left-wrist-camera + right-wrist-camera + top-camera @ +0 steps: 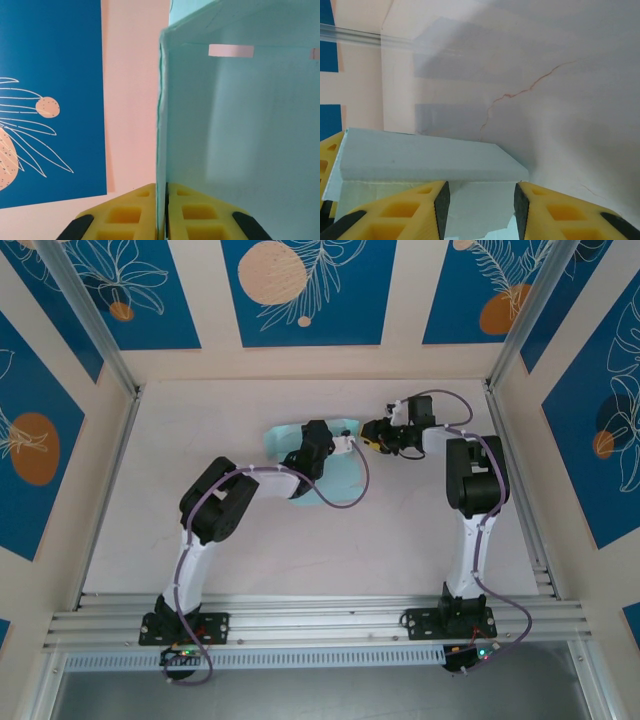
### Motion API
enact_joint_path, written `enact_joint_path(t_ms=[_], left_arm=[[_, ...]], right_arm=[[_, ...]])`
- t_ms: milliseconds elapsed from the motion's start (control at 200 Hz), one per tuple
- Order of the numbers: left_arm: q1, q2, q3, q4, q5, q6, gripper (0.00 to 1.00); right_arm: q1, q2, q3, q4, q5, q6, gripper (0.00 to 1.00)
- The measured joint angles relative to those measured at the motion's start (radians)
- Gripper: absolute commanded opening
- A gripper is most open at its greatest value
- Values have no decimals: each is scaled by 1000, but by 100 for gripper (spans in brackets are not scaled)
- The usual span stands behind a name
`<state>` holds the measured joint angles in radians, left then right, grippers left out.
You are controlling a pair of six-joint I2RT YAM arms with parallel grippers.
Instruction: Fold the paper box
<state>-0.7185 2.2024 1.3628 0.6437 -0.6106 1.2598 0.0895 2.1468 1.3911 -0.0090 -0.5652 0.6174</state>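
Pale-blue paper box stands half folded on the counter, one wall pinched tight in your left tool. Your right tool gapes partway, seemingly holding nothing. Next, push the near flap home squarely.

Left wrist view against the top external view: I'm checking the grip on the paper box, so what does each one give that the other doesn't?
Left wrist view: up close, the left gripper has its yellow fingers shut on the thin edge of one wall of the paper box. A slot in the card sits to the right of that wall. Top external view: the layout, with the right gripper close beside the box over the table; how its jaws stand is too small to read there. Both: the pale blue box with the left gripper at it.
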Motion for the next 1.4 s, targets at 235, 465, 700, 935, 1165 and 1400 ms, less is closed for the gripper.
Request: enact_joint_path(t_ms=[235, 465, 700, 935, 1165, 1400], left_arm=[[0, 0, -26, 34, 7, 0, 11], [0, 0, -57, 76, 8, 6, 21], [-1, -11, -92, 68, 27, -13, 32], [-7, -51, -108, 30, 46, -29, 14], [-8, -51, -108, 69, 64, 38, 7], [-10, -17, -113, 187, 82, 129, 6]], right_arm=[[0, -6, -6, -3, -1, -63, 42], [0, -11, -8, -1, -21, -104, 41], [3, -22, -12, 2, -41, -133, 41], [10, -92, -64, 10, -22, -145, 41], [2, -146, -76, 9, -5, -178, 41], [-78, -155, -64, -6, -11, -174, 41]])
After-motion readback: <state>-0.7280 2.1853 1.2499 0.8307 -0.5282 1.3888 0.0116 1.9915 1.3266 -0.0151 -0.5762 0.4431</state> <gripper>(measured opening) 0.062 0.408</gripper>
